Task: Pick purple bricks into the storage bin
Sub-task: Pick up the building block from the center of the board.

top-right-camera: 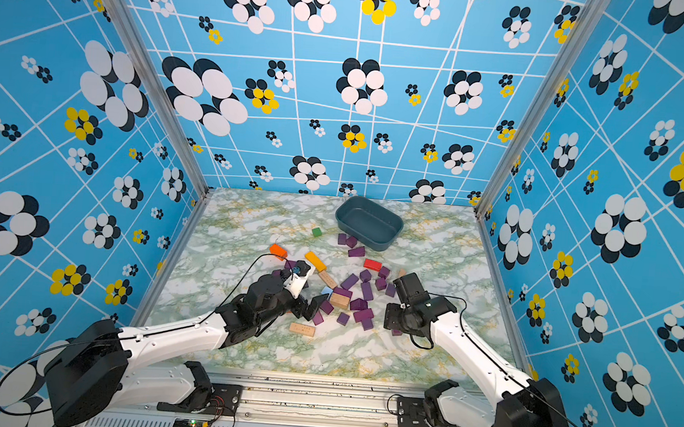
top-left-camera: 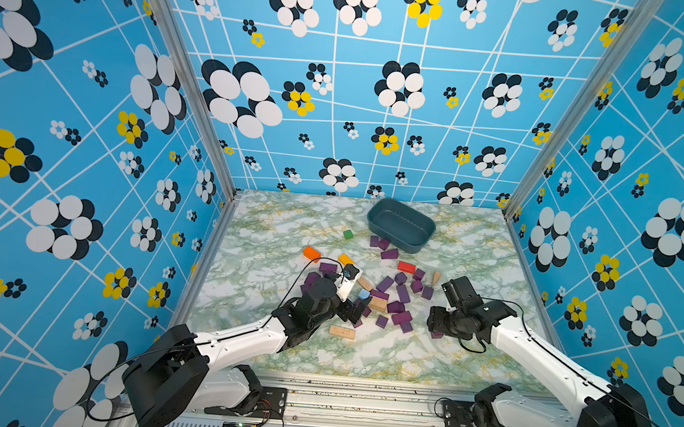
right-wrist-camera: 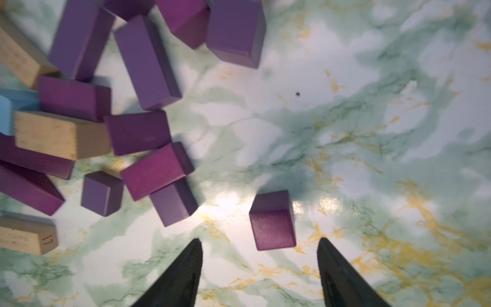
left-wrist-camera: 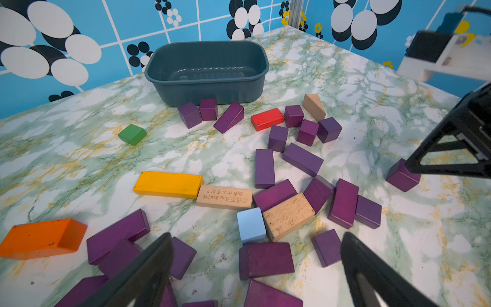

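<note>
Purple bricks (top-left-camera: 402, 295) lie scattered mid-frame on the worktop (top-left-camera: 274, 218), just below the storage bin (top-left-camera: 408, 244). One purple cube (right-wrist-camera: 272, 220) sits between the right pincer (right-wrist-camera: 259, 240) tips; fingers apart, no contact. Left pincer (left-wrist-camera: 256, 235) spread wide over the pile. Tan block (left-wrist-camera: 224, 196) carries printed Chinese characters.

The purple bricks (left-wrist-camera: 264, 168) are matte wood, the storage bin (left-wrist-camera: 207, 90) smooth plastic, the table (left-wrist-camera: 79, 159) glossy marble-print.

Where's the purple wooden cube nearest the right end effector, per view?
In a top view: purple wooden cube, mostly hidden, lower centre-right.
In a top view: likewise.
Right wrist: just beyond the right end effector.
Left wrist: beside its fingertip.
Shared landmark: light-blue wooden block.
</note>
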Available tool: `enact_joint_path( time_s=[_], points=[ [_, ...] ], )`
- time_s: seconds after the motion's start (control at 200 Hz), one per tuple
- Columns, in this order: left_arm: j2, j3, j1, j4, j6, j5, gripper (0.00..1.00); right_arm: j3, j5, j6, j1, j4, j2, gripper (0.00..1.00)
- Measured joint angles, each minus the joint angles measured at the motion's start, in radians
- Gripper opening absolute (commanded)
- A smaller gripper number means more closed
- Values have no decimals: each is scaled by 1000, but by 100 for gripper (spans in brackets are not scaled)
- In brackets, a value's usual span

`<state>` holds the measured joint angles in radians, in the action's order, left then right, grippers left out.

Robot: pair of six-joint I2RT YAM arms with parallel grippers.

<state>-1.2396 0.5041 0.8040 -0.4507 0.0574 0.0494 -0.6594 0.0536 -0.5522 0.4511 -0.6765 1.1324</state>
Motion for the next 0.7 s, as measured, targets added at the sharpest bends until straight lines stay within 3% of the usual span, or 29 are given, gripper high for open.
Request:
enact_joint_path(
  time_s=[0.7],
  points=[
    [-29, -32, 0, -104, 14, -13, 100, 43, 5, -62, 0, 96, 72, 47]
  ],
)
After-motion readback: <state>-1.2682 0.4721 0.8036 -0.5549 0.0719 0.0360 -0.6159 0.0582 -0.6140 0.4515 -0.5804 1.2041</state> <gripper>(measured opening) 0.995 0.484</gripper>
